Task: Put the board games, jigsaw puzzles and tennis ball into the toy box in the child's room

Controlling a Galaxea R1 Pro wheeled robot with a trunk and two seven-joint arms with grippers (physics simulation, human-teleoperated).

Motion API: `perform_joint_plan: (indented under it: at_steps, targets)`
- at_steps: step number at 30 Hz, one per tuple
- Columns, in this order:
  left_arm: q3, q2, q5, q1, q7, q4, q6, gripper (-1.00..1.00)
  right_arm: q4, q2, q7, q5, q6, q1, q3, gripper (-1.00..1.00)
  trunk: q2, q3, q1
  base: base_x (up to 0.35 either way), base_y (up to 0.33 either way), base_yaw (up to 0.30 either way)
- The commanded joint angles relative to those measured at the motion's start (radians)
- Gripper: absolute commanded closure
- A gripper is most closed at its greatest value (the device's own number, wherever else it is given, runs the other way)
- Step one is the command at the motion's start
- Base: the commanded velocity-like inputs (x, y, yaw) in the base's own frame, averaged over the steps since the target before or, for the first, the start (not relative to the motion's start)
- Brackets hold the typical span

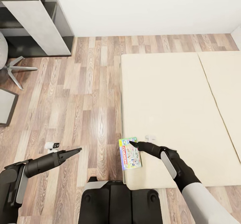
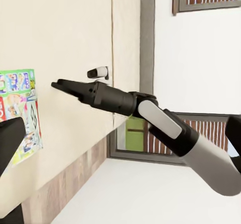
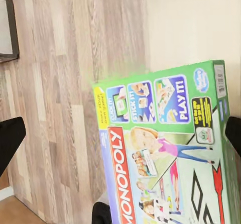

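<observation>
**Right arm at green-edged game on bed corner**

Robot base point(image 1: 120, 202) sits at 6 o'clock in the head view, dark with a grey top edge, parked on the wood-plank floor point(image 1: 83, 93) right against the near edge of the bed point(image 1: 174, 96).

Green-edged board game point(image 1: 130, 153) lies flat on the beige mattress at its near left corner, roughly 8 o'clock from the mattress centre, one long side about flush with the mattress edge. Red "MONOPOLY" banner readable in the right wrist view point(image 3: 165, 158).

Right gripper point(image 1: 133, 145) has its tip over the far end of the box. Fingers look wide open. Can't tell if it's touching the lid. Left wrist view shows the same gripper point(image 2: 56, 85) as a narrow dark point above the mattress, with a small white-and-grey object point(image 2: 98, 73) just behind it.

Left gripper point(image 1: 77, 149) hangs over bare floor at 7 o'clock, well apart from the box, tip tapered and holding nothing.

Table point(image 1: 33, 16) at 11 o'clock. Office chair base point(image 1: 15, 70) at 9 o'clock.
</observation>
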State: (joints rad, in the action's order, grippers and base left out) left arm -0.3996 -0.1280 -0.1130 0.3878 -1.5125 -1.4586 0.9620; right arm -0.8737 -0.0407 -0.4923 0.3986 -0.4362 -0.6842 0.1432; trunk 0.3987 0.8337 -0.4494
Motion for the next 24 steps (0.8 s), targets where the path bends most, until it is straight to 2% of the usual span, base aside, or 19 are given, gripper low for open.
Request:
perform_joint_plan:
  at_steps: [1,9,15,19,24]
  targets:
    - [-0.004,-0.001,0.001,0.000,-0.004,0.000,0.010,-1.00,-0.014,-0.002,0.002,0.008,-0.007,0.000,0.001,-1.00,0.001,-0.001,-0.001,0.000,0.000,0.000]
    - [-0.051,-0.005,0.001,0.000,-0.003,0.000,0.009,-1.00,-0.118,-0.008,0.002,0.012,-0.019,0.010,-0.002,-1.00,0.001,-0.014,-0.001,0.000,0.000,0.000]
    - [-0.073,-0.024,0.003,-0.001,-0.003,0.000,0.010,-1.00,-0.202,-0.015,0.000,0.017,-0.057,0.039,-0.004,-1.00,0.001,-0.024,-0.001,0.000,0.000,0.000]
    - [-0.077,-0.042,0.004,-0.001,-0.001,0.000,0.009,-1.00,-0.280,-0.026,0.000,0.020,-0.097,0.072,-0.005,-1.00,0.001,-0.030,-0.001,0.000,0.000,0.000]
    - [-0.080,-0.058,0.009,-0.003,0.007,0.003,0.002,-1.00,-0.415,-0.041,-0.006,0.022,-0.132,0.148,-0.008,-1.00,0.001,-0.039,-0.001,0.000,0.000,0.000]
